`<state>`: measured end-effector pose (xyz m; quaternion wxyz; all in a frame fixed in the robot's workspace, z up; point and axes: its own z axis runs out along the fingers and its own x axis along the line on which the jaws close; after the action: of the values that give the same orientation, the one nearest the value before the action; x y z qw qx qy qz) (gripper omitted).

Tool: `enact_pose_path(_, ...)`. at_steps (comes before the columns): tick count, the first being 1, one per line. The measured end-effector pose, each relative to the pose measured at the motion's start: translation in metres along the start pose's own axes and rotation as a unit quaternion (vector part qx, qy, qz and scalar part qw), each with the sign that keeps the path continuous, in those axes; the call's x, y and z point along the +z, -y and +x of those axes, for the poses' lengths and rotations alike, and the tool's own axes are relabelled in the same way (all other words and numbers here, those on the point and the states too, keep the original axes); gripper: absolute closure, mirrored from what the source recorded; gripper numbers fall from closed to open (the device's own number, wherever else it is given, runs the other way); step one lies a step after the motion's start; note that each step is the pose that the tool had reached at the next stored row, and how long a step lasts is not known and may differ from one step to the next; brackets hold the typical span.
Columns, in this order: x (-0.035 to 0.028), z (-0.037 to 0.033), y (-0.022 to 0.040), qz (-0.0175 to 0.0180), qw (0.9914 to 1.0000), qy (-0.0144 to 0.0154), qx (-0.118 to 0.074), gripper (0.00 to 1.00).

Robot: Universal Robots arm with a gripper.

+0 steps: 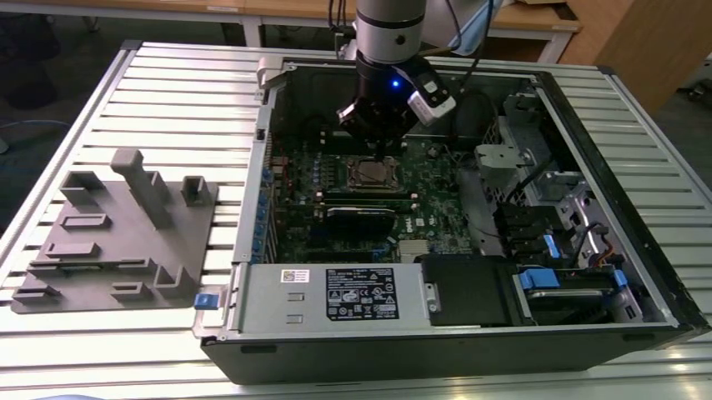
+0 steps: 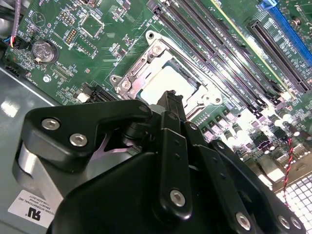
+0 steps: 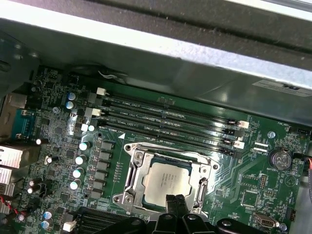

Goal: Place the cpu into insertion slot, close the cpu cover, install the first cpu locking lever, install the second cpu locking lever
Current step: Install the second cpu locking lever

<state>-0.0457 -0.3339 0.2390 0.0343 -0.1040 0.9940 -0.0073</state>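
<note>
Silvery frame: the cpu cover (image 3: 168, 178) lies flat over the insertion slot (image 3: 130, 171), a thin metal square with a cut-out centre; bright screw heads sit at its corners in both wrist views.
Chip: the cpu (image 3: 166, 182) sits inside the slot, its dull grey face showing through the cut-out; in the second wrist view it (image 2: 168, 82) reads pale and flat, framed by the cover (image 2: 141, 61).
Fingers: the gripper (image 3: 174, 201) hangs just above the cover, its two black fingers (image 3: 170, 204) pressed together with nothing between them; in the exterior view the gripper (image 1: 378, 150) stands upright over the socket.
Open room: the slot (image 1: 371, 173) lies toward the far side of the green board (image 1: 428, 179); long dark memory slots (image 3: 165, 119) run just beside one edge of the cover, and rows of small capacitors (image 3: 80, 158) line another side, so the free space around the socket is narrow.
Container: the black computer case (image 1: 623, 150) lies open on its side, its walls rising around the board; drive bays with blue tabs (image 1: 534, 279) fill the exterior view's right, and a grey box with a black label (image 1: 362, 293) closes the near edge.
Bench: pale slatted metal bench (image 1: 178, 92), with a grey moulded fixture tray (image 1: 122, 233) well apart on the exterior view's left.
</note>
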Motion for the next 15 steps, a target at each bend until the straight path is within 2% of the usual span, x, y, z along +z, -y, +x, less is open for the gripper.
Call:
enact_pose_path(10, 0.0000, 0.0000, 0.0000, -0.0001, 1.00000, 0.0001, -0.002, 0.89)
enact_pose_path(12, 0.0000, 0.0000, 0.0000, -0.0016, 0.99972, 0.0005, -0.024, 0.89)
enact_pose_path(15, 0.0000, 0.0000, 0.0000, -0.0026, 0.99925, 0.0008, -0.039, 0.89)
